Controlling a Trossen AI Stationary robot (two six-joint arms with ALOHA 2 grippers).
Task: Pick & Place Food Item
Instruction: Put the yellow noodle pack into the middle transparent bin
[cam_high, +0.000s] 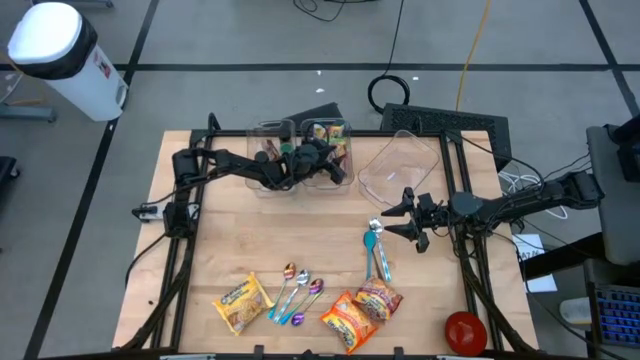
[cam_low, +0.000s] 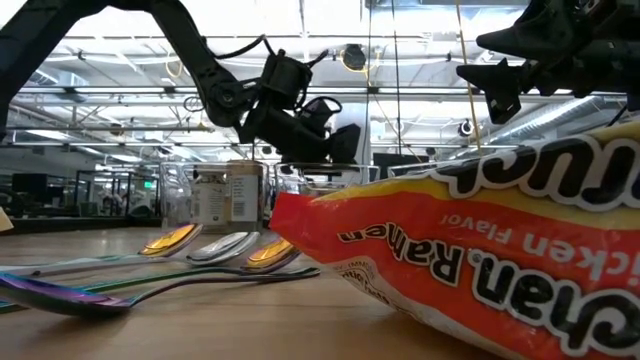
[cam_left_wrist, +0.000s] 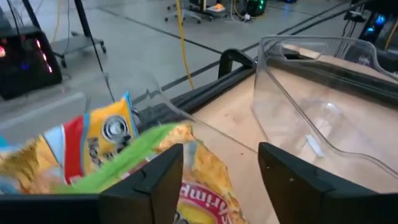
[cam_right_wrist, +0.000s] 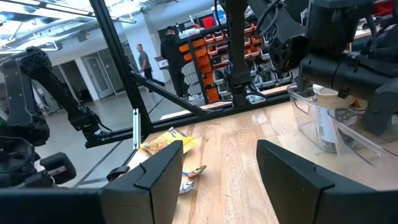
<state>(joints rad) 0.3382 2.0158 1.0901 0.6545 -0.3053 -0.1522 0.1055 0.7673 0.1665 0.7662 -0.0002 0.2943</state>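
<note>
Orange chicken-ramen packet (cam_low: 480, 265) fills the low view's foreground, waiting with the other packets on the near table edge. Your left gripper (cam_high: 325, 155) hovers over the clear plastic bin (cam_high: 352, 150) at the far edge, fingers (cam_left_wrist: 149, 183) parted around nothing; a green-and-yellow snack packet (cam_left_wrist: 118, 155) lies in the bin just below them. Lift straight up so you don't snag the bin wall. Right gripper (cam_high: 408, 217) waits open beside the teal spoon (cam_high: 371, 243).
</note>
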